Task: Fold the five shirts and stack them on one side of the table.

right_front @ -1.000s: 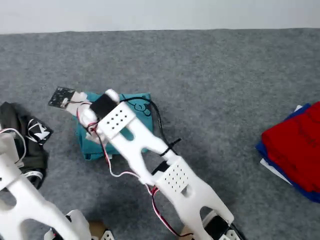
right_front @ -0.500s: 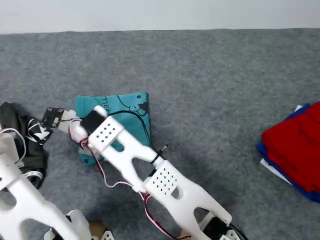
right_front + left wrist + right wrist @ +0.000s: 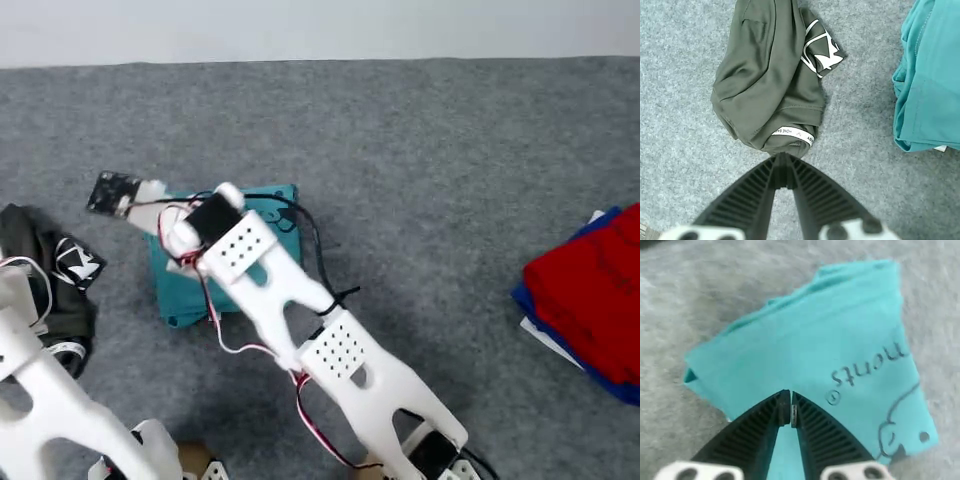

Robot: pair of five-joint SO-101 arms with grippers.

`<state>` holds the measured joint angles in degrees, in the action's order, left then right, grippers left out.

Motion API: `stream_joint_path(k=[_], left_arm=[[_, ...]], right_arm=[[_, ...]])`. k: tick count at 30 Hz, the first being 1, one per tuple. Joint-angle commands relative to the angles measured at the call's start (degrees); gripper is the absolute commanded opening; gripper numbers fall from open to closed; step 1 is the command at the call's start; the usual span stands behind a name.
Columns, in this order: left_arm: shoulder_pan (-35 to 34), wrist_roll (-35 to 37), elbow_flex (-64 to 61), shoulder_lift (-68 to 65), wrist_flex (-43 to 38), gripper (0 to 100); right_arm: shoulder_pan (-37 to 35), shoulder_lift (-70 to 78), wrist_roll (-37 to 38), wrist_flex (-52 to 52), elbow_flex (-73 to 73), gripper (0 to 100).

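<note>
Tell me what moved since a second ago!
The right arm shifted slightly over the teal shirt. Its claw is shut, holding nothing. Both shirts, the red and blue stack and the left arm stayed put.

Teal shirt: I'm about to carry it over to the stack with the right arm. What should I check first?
1. Teal shirt folded: ok, compact and flat.
2. Right tool gripping it: cannot tell; shut, tip over the cloth.
3. Stack ready: ok, red on top, on the right arm's side.
4. Dark green shirt folded: not ok, crumpled.
5. Left tool out of the way: ok, shut, by the Dark green shirt, apart from the teal one.
</note>
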<state>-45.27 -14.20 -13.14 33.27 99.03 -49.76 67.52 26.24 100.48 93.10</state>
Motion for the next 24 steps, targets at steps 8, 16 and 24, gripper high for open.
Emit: stream_joint_path(k=[8,16,24], left_arm=[[-0.53,0.26,1.63,0.97,-0.09,0],[-0.26,0.00,1.54,0.88,0.09,0],[-0.18,-0.09,1.63,0.88,-0.09,0]], right_arm=[[10.68,-4.62,-29.98,2.07,1.93,17.0],[10.95,-4.53,-44.13,1.98,1.85,27.7],[9.80,1.54,-56.70,1.80,1.93,27.7]])
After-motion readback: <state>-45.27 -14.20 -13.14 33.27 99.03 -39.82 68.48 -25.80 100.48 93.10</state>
